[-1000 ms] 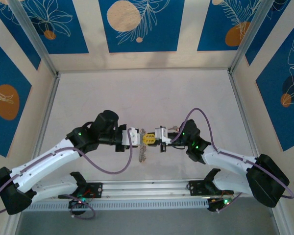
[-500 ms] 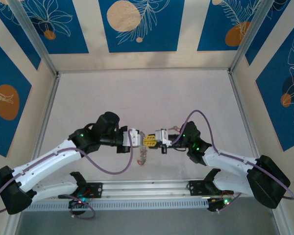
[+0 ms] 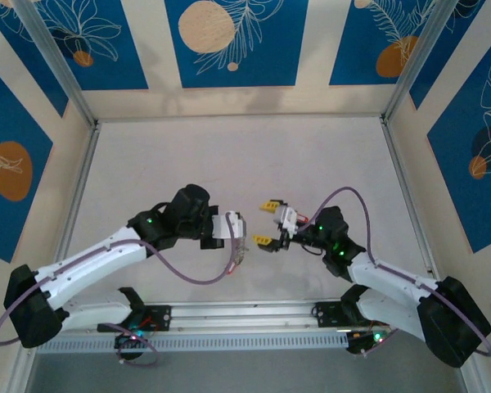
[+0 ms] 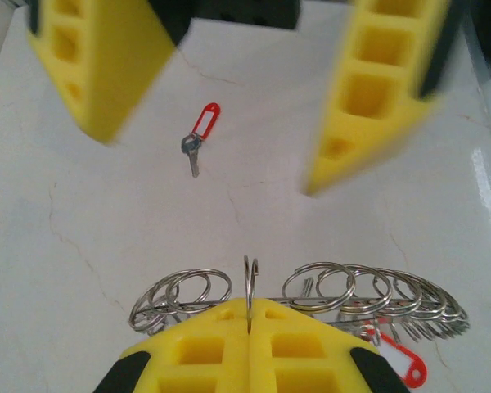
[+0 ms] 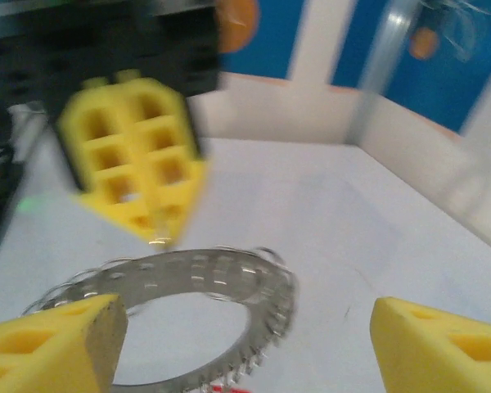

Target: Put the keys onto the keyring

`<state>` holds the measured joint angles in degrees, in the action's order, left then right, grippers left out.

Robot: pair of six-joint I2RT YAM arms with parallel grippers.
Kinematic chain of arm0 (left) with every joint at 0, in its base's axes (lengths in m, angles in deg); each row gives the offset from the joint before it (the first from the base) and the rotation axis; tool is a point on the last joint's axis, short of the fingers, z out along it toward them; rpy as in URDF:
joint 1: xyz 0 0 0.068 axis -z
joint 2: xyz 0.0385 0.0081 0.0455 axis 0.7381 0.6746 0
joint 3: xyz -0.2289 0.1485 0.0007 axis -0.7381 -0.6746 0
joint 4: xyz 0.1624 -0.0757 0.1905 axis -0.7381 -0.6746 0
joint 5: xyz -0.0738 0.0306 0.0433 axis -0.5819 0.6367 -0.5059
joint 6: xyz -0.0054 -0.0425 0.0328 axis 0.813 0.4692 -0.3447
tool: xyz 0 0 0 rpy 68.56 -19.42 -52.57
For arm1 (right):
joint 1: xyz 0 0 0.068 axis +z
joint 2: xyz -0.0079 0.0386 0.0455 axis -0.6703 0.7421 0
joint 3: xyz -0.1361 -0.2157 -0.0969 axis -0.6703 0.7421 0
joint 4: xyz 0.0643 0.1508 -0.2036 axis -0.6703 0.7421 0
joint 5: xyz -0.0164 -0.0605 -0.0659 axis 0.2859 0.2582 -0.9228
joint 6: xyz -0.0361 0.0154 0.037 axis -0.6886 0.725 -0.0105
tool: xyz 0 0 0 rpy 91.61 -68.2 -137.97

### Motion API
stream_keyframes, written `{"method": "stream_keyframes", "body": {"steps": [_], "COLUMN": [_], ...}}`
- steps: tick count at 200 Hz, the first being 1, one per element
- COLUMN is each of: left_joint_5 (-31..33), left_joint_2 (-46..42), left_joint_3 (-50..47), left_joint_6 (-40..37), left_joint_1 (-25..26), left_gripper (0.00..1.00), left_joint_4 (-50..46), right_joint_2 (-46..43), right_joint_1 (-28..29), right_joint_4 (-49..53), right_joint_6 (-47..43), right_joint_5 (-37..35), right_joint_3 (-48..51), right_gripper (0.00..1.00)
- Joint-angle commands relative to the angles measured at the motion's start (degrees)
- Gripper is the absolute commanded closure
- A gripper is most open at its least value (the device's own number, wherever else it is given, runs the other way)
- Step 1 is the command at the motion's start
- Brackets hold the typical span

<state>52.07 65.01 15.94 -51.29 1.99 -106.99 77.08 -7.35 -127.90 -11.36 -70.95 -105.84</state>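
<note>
Closest to the left wrist camera, pressing the left jaws together on one thin upright wire loop at the near edge of the keyring. Just behind that pinch, fanning the keyring's silvery loops out to both sides, with a red-tagged key tucking under the right end; whether threaded on, cannot tell. Farther out, leaving a second key lying alone on the pale bench, well apart from the ring, red tag pointing away. Nearer than that key, holding the right jaws spread wide above the bench, gripping nothing, facing the left jaws and blurring in the frame. From above, meeting wrist to wrist over mid-bench with the left arm and right arm, dangling the keyring below the left jaws, near the right tips without touching them.
</note>
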Motion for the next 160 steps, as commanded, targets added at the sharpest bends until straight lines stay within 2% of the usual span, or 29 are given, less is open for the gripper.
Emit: {"method": "stream_keyframes", "body": {"steps": [1,13,19,35,55,72,89,125,160], "left_joint_5": [-0.83,-1.07,-0.39,-0.21,-2.24,-3.45,-3.37,-3.39,-2.52], "left_joint_2": [1.88,3.51,4.18,5.19,5.31,5.69,6.17,6.27,6.22], "left_joint_3": [3.85,4.82,4.96,4.76,2.6,1.37,1.78,2.11,1.89], "left_joint_6": [-0.88,-1.5,-0.94,1.16,3.59,5.43,5.89,5.89,6.02], "left_joint_1": [-0.88,-1.88,-2.44,-3.7,-5.04,-6.02,-6.32,-6.58,-6.58], "left_gripper": [1.0,1.0,1.0,1.0,1.0,1.0,1.0,1.0,1.0], "left_joint_4": [1.38,0.17,0.36,2.08,6.95,8.93,7.81,6.94,6.87], "right_joint_2": [-0.84,0.14,0.99,4.5,9.24,14.31,19.67,27.73,31.58], "right_joint_1": [-4.41,-7.71,-10.09,-16.42,-21.29,-23.76,-23.75,-20.16,-17.4], "right_joint_4": [7.31,16.02,20.55,28.93,36.7,40.78,48.5,56.25,59.01], "right_joint_6": [17.94,27.65,33.59,43.01,49.3,48.81,45.36,42.76,43.45], "right_joint_5": [-11.79,-19.44,-20.95,-16.58,-12.2,-7.22,-6.64,-14.5,-21.23], "right_joint_3": [-2.49,-5.86,-7.68,-11.6,-14.62,-16.66,-20.81,-26.75,-30.17], "right_gripper": [0.19,0.23,0.24,0.32,0.45,0.54,0.6,0.61,0.66]}}
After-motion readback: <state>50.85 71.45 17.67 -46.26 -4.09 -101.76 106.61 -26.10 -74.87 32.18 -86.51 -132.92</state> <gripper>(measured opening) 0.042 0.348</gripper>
